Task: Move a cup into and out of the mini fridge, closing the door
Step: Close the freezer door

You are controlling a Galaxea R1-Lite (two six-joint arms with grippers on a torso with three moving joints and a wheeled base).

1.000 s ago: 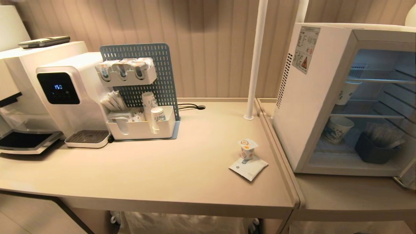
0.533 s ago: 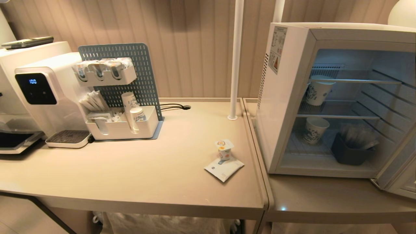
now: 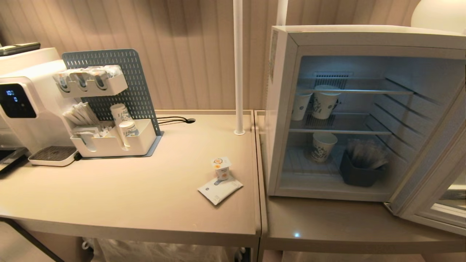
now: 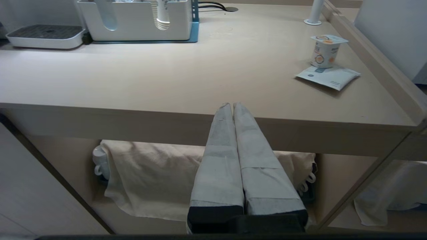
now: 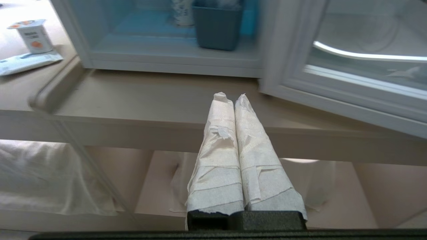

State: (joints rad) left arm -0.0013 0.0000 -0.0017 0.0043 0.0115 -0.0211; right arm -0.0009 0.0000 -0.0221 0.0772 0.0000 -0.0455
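Head view: high above, angled forward and down at two adjoining counters, taking in the table (image 3: 145, 196) across the left and the open mini fridge (image 3: 284, 109) at right, its door (image 3: 429, 182) swung to the lower right corner.

Left wrist view: low, in front of the table (image 4: 133, 86) edge, facing level across its top past the left gripper (image 4: 232, 105) at bottom centre; the cup (image 4: 325, 50) at upper right, closer than from the head.

Right wrist view: low, close before the fridge counter, right gripper (image 5: 230, 96) at centre bottom.

Shared by all three: the cup (image 3: 221, 168) (image 5: 32, 35).
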